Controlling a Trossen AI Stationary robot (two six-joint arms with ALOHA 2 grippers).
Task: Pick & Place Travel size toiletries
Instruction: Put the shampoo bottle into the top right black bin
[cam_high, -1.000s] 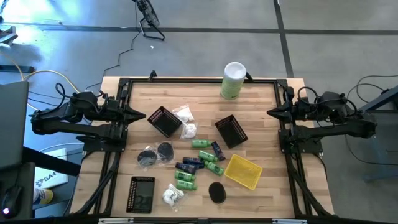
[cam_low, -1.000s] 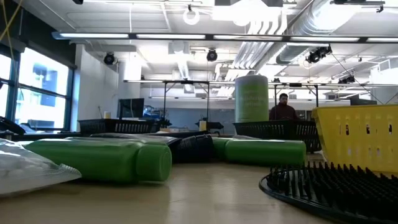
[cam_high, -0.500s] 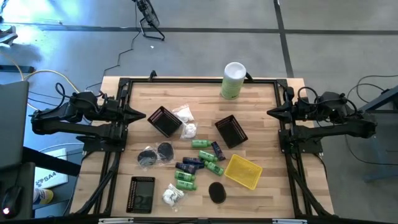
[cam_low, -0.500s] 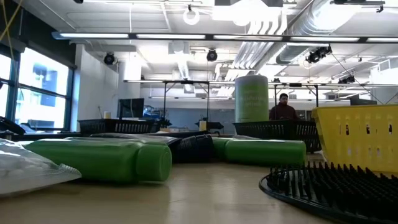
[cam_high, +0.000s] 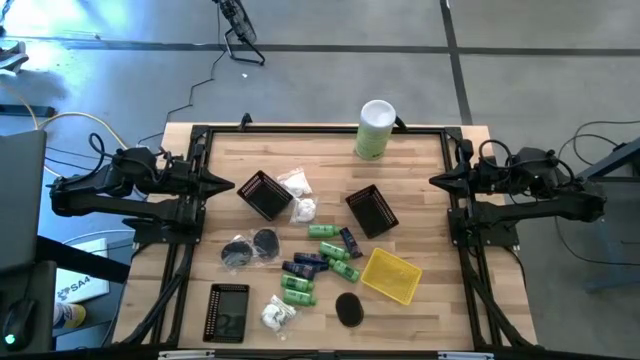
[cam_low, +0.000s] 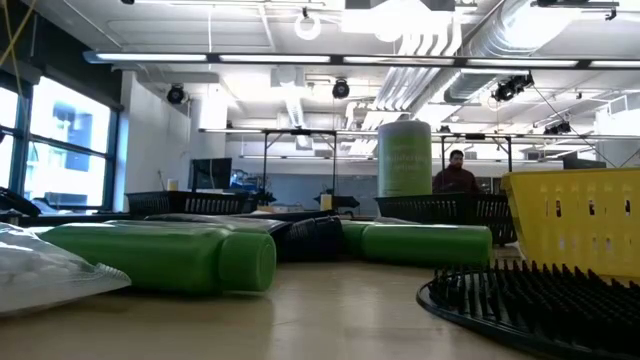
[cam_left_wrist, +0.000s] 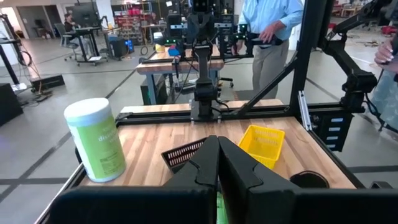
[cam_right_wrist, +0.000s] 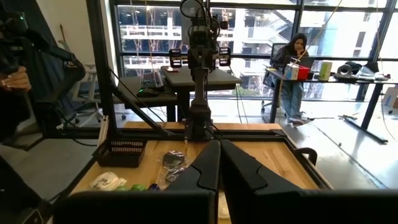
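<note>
The yellow basket (cam_high: 391, 276) sits empty on the table (cam_high: 420, 180), toiletries (cam_high: 320, 258) scattered just beside it. Both left gripper (cam_high: 228, 186) and right gripper (cam_high: 436, 181), jaws together, wait well apart from them.

- I see a green bottle (cam_low: 160, 258) lying on its side close to me, a white crinkly packet (cam_low: 45, 272) at its left.
- A second green bottle (cam_low: 425, 243) lies farther back.
- The yellow basket (cam_low: 575, 220) stands right, a black spiked disc (cam_low: 535, 300) before it.
- The tall canister (cam_low: 404, 158) rises behind; a person (cam_low: 455, 175) sits beyond.
</note>
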